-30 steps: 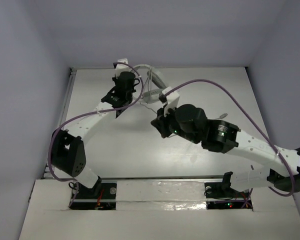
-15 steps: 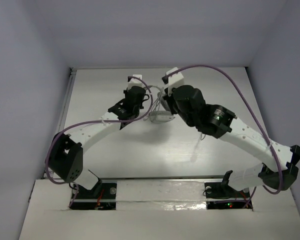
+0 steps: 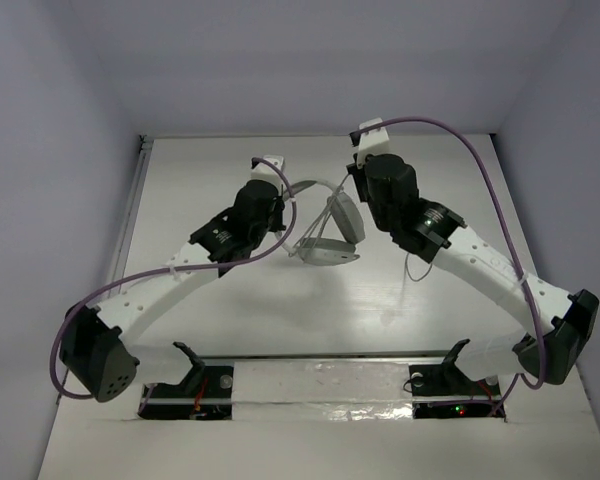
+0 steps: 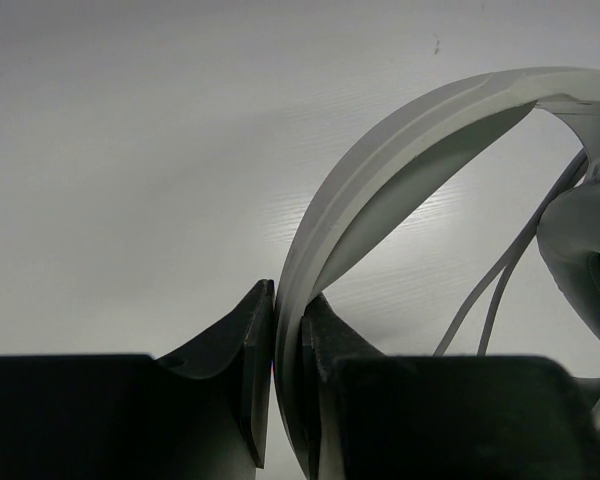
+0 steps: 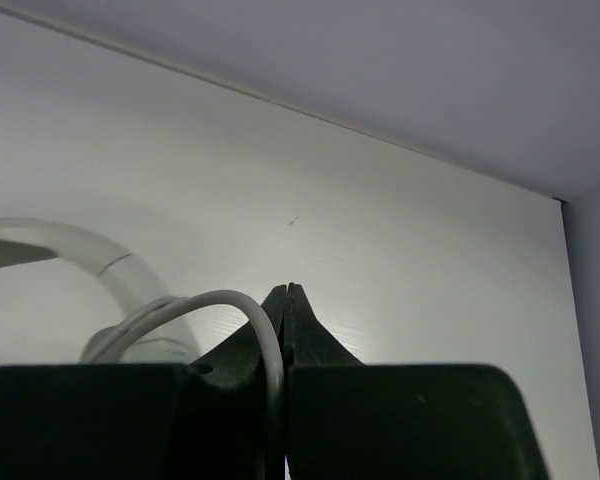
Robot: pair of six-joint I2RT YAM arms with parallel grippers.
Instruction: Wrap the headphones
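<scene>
The white and light-grey headphones [image 3: 332, 235] hang at mid table between my two grippers, the ear cups low. My left gripper [image 3: 280, 196] is shut on the curved white headband [image 4: 400, 150], which is pinched between its jaws [image 4: 288, 300]. One ear cup [image 4: 585, 255] and strands of the thin grey cord [image 4: 500, 290] show at the right of the left wrist view. My right gripper [image 3: 358, 172] stands just right of the headphones and is shut on the cord [image 5: 220, 300], which loops out of its left side [image 5: 288, 292]. The headband [image 5: 90, 250] lies to its left.
A loose run of cord [image 3: 408, 268] trails under my right arm toward the table's near side. The back wall [image 5: 380, 70] meets the table just beyond my right gripper. Purple cables [image 3: 480, 170] run along both arms.
My left gripper has carried the headphones from the back of the table toward the middle. My right gripper has moved from mid table to the far side, right of the headphones.
</scene>
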